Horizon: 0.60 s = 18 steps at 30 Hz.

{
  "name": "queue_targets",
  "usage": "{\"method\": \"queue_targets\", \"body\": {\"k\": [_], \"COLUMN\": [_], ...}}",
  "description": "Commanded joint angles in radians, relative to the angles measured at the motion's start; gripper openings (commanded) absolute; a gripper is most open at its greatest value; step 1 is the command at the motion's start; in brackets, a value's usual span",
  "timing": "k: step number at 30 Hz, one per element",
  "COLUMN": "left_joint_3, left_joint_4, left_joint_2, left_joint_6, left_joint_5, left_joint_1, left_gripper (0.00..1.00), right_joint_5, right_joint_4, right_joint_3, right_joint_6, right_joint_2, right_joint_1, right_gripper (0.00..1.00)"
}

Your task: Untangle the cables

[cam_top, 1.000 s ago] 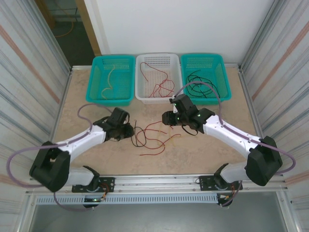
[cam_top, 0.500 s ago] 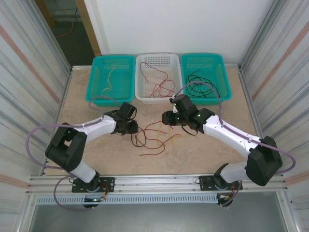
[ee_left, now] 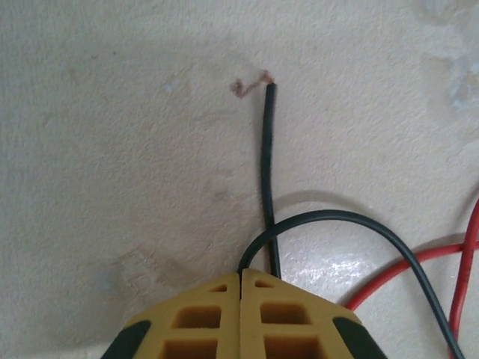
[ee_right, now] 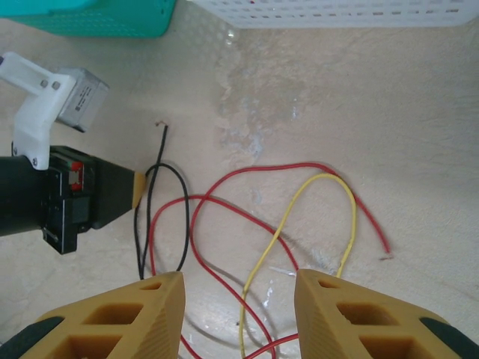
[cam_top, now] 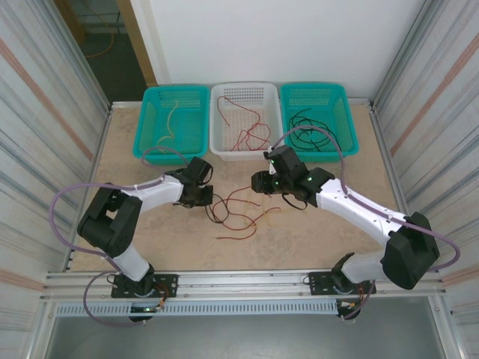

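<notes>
A loose tangle of cables (cam_top: 238,213), red, black and yellow, lies on the desk (cam_top: 314,239) between the 2 hands. The left hand (ee_left: 241,288) is clenched on the black cable (ee_left: 267,149) near its bare end. The right hand (ee_right: 239,295) hovers released above red and yellow loops. Behind them, 3 baskets (cam_top: 247,156) hold sorted cables: pale yellow, red and black. The job looks well along, with this cluster left to separate.

In the left wrist view the black cable (ee_left: 267,149) runs under the closed yellow fingers (ee_left: 202,321), so the pinch itself is hidden, probably between them. The red cable (ee_left: 468,254) leaves the right edge. In the right wrist view the yellow cable (ee_right: 278,230) is cut off by the bottom edge.
</notes>
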Motion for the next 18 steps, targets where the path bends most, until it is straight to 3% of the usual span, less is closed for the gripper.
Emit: {"method": "queue_targets", "body": {"k": [1,12,18], "left_joint_3": [-0.025,-0.1,-0.139], "left_joint_4": [0.041,0.099,0.208], "left_joint_2": [-0.058,-0.31,-0.488], "left_joint_6": [0.004,0.023,0.017], "left_joint_5": [-0.003,0.022,0.17], "left_joint_1": [0.004,0.004,0.004], "left_gripper": [0.01,0.0,0.0], "right_joint_5": [0.017,0.007,-0.044], "right_joint_4": [-0.016,-0.016,0.004], "right_joint_3": [0.02,0.037,0.041], "right_joint_6": [0.0,0.006,0.011], "right_joint_2": [-0.032,-0.043,-0.076], "right_joint_1": [0.007,0.007,0.007], "right_gripper": [0.43,0.43,0.44]}}
